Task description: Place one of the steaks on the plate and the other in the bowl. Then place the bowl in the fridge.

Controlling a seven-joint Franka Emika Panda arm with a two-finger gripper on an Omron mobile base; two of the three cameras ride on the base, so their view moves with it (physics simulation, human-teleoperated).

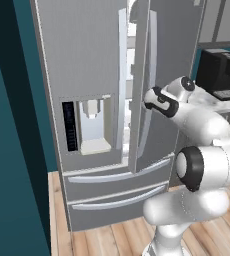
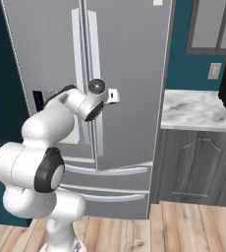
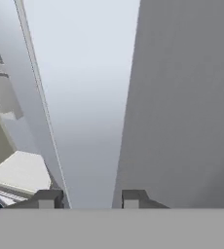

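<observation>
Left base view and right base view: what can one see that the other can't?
Left base view alone: the right door ajar with white inside, the water dispenser, and a black coffee machine on the counter. Right base view alone: a wall outlet and the dark cabinet. Both: the grey fridge, its drawers, the arm, the wood floor.

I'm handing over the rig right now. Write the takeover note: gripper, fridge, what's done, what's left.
Gripper: jaws either side of the right fridge door's handle; whether they grip it, I cannot tell.
Fridge: right door ajar, white interior showing in the gap; left door with the dispenser shut, both drawers shut.
Steaks, plate, bowl: not seen from here, so their state is unconfirmed.
Left: swing the door wide, then get the bowl into the fridge.
</observation>
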